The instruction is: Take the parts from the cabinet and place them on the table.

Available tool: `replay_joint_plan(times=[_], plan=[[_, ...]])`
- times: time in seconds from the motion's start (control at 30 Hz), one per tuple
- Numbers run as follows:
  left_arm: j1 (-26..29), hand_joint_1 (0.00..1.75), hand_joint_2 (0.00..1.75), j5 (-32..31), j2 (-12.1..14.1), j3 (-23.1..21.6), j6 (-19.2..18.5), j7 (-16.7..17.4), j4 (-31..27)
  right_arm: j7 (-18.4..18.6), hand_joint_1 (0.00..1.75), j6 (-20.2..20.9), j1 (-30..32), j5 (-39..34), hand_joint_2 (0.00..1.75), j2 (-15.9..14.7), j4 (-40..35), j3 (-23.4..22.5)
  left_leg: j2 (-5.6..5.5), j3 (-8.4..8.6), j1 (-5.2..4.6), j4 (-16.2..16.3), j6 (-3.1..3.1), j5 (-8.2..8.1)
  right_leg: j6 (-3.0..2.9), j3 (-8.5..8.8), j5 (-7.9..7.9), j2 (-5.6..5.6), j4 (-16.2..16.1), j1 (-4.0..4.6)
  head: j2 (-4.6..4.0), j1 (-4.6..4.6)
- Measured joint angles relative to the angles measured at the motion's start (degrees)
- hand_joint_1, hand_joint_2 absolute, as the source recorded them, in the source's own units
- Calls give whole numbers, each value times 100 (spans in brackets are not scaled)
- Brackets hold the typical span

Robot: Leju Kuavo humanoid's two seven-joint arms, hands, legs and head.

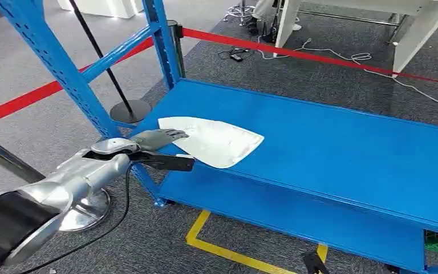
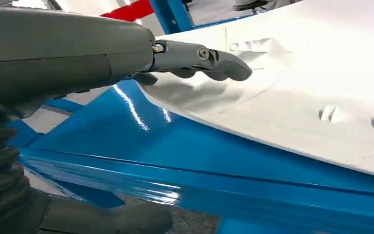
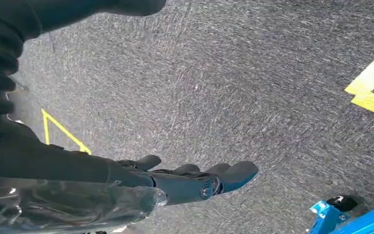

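Your silver left arm point(image 1: 63, 188) reaches forward, its grey left hand point(image 1: 158, 138) stretched flat, fingers point(image 2: 214, 61) lying together, holding nothing. Your right hand point(image 3: 195, 178) hangs downward, dark fingers loosely extended and empty.

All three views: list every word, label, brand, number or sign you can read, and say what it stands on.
No readable text anywhere.
White part: raised moulded ribs, no lettering.
Blue shelf: bare paint.
Yellow floor tape and red barrier tape: plain colour, no print.
Left robot hand and right robot hand: no markings legible.
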Motion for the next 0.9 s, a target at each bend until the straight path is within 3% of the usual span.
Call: replay_joint_plan(times=[0.53, 0.57, 0.6, 0.63, 0.73, 0.77, 0.8, 0.87, 0.9], plan=[[0, 2, 175, -77, 22, -2, 88, 0, 13, 0, 0, -9, -1, -9, 175, -2, 0, 0, 0, 0, 0, 0, 0, 0, 0, -1, 0, 1, 0, 0, 0, 0], [0, 86, 175, -107, 22, -2, 133, 0, 13, -4, 0, -7, 0, -11, 175, -2, 0, 0, 0, 0, 0, 0, 0, 0, 0, -1, 0, 1, 0, 0, 0, 0], [0, 148, 175, -116, 22, -2, 182, -2, 13, -18, 0, -4, 0, -11, 175, -2, 0, 0, 0, 0, 0, 0, 0, 0, 0, -1, 0, 1, 0, 0, 0, 0], [0, 154, 175, -122, 22, -2, 231, -4, 13, -28, 0, -2, 0, -11, 175, -2, 0, 0, 0, 0, 0, 0, 0, 0, 0, -1, 0, 1, 0, 0, 0, 0], [0, 147, 175, -138, 28, -2, 442, -59, 13, -72, 0, 42, 0, -11, 175, -2, 0, 0, 0, 0, 0, 0, 0, 0, 0, -1, 0, 1, 0, 0, 0, 0], [0, 133, 175, -151, 28, -2, 512, -77, 13, -87, 0, 48, 1, -11, 175, -2, 0, 0, 0, 0, 0, 0, 0, 0, 0, -1, 0, 1, 0, 0, 0, 0], [0, 68, 175, -160, 31, -2, 538, -85, 13, -98, 0, 52, 1, -11, 175, -2, 0, 0, 0, 0, 0, 0, 0, 0, 0, -1, 0, 1, 0, 0, 0, 0], [-1, 82, 175, -170, 28, -2, 553, -103, 13, -105, 0, 70, 0, -11, 175, -2, 0, 0, 0, 0, 0, 0, 0, 0, 0, -1, 0, 1, 0, 0, 0, 0], [-1, 133, 175, -175, 28, -2, 553, -111, 13, -105, 0, 81, 0, -11, 175, -2, 0, 0, 0, 0, 0, 0, 0, 0, 0, -1, 0, 1, 0, 0, 0, 0]])
